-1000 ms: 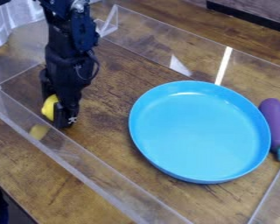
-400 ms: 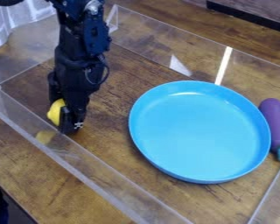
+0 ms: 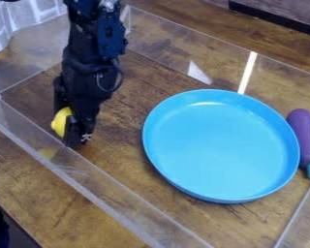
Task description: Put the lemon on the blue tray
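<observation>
We have the small smooth yellow lemon gripped across its middle in the black hand. Probably light, firm, slippery. Round blue plastic tray sits well right.

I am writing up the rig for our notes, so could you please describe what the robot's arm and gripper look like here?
The arm is mostly black, dark navy blue near the top, built of blocky, boxy segments, with dark cabling along its upper part. The gripper is black as well, narrowing to two short dark fingers. A few small pale specks show near the tip. No lettering or markings can be made out at this resolution.
</observation>
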`<state>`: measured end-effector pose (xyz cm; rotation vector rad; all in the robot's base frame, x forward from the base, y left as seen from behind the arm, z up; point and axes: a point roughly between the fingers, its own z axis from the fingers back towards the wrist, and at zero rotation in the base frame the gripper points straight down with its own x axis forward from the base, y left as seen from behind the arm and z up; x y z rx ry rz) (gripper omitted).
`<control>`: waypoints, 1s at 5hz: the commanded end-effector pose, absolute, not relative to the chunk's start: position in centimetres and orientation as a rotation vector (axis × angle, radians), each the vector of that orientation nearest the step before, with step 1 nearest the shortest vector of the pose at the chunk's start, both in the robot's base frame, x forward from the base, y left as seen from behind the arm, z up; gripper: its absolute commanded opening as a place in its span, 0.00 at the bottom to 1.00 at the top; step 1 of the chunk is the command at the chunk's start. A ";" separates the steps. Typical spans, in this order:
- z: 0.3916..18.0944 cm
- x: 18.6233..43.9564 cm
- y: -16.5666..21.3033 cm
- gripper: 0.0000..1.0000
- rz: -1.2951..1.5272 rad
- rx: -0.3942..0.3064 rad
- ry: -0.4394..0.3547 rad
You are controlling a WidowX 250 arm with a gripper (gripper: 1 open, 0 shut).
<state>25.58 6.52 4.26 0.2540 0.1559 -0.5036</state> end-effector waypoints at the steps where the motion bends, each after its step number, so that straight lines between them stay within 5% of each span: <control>1: 7.2 27.0 6.1 0.00 -0.511 0.302 0.080; 5: 15.3 29.1 2.6 0.00 -0.554 0.422 0.029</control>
